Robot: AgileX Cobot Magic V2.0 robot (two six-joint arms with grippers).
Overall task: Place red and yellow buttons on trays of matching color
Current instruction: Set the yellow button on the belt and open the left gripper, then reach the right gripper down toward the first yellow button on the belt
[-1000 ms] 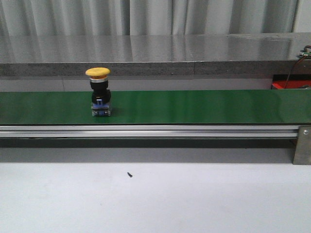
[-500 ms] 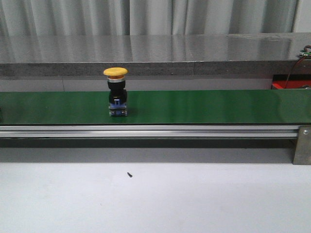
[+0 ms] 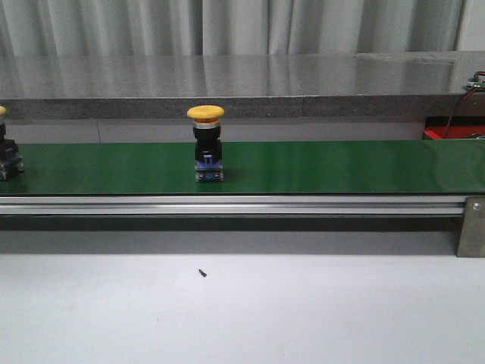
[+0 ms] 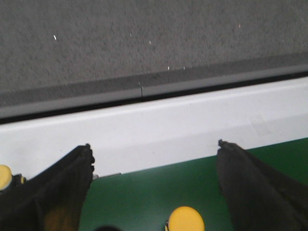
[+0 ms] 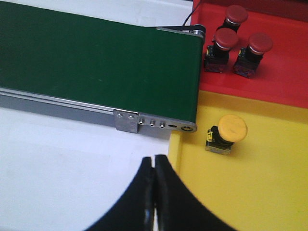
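Observation:
A yellow button (image 3: 206, 142) stands upright on the green belt (image 3: 341, 167), left of its middle. In the left wrist view its yellow cap (image 4: 185, 219) lies below and between the fingers of my left gripper (image 4: 154, 145), which is open and touches nothing. A second yellow button (image 3: 6, 155) shows at the belt's left edge, and its cap (image 4: 4, 177) sits beside my left finger. My right gripper (image 5: 155, 158) is shut and empty beside the yellow tray (image 5: 269, 183), which holds one yellow button (image 5: 226, 132). The red tray (image 5: 284, 82) holds three red buttons (image 5: 221, 43).
An aluminium rail (image 3: 227, 203) runs along the belt's front, with a bracket (image 3: 471, 227) at its right end. A grey counter (image 3: 242, 83) stands behind the belt. The belt's end roller (image 5: 185, 127) meets both trays. A small dark speck (image 3: 202, 272) lies on the white table.
The yellow button has ridden rightward along the belt. A second yellow button has come into view at the belt's left edge.

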